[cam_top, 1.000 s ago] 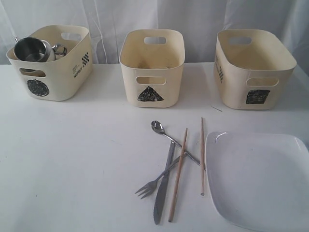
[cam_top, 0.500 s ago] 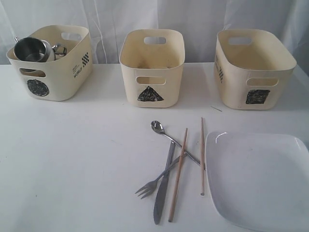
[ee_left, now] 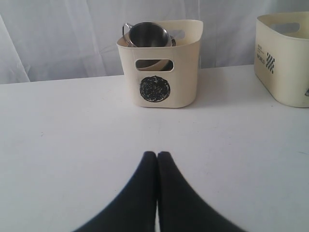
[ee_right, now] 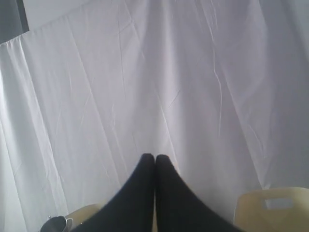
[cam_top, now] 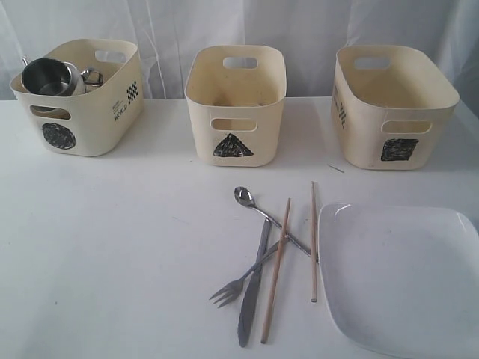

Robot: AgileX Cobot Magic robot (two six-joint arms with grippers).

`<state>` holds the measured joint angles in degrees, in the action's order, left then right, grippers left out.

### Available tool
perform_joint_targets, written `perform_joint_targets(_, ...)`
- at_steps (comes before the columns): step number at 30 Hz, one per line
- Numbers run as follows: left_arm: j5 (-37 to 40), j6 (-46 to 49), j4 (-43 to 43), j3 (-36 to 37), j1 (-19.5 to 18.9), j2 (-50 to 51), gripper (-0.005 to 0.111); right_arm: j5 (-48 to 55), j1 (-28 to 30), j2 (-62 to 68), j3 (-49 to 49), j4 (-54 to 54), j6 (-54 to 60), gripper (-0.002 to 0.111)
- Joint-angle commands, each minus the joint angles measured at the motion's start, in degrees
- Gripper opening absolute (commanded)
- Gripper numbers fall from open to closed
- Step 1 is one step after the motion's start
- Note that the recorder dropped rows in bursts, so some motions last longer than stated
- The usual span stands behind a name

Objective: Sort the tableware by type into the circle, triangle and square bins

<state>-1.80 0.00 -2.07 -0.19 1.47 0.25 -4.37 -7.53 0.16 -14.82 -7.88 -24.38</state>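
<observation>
Holding my left gripper (ee_left: 157,153) pinched closed on nothing, I face the cream plastic tub marked with a circle (cam_top: 82,134), a steel mug (cam_top: 49,77) inside at its rim. My right gripper (ee_right: 155,156) is likewise closed and empty, facing the white curtain (ee_right: 96,72). The steel spoon (cam_top: 245,197), fork (cam_top: 232,288), knife (cam_top: 251,307) and wooden chopsticks (cam_top: 275,273) lie crossed before the triangle tub (cam_top: 236,112), just beside the large white square plate (cam_top: 404,277).

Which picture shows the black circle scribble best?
The left wrist view: the circle faces the camera, large and clear on its bin. The exterior view shows the same circle smaller and at a slant, far left. The right wrist view shows mostly curtain and no circle.
</observation>
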Motion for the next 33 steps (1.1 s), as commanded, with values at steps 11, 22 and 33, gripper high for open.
perform_joint_targets(11, 0.1, 0.0, -0.2, 0.2, -0.2, -0.3, 0.0, 9.7, -1.8, -0.2, -2.0, 1.0, -5.0, 0.0)
perform_joint_targets(22, 0.1, 0.0, -0.2, 0.2, -0.2, -0.3, 0.0, 47.2, -2.7, 20.2, -15.3, 15.9, 29.1, 0.0)
perform_joint_targets(33, 0.1, 0.0, -0.2, 0.2, -0.2, -0.3, 0.0, 52.8, -12.8, 76.7, -48.6, 14.7, 34.2, 0.054)
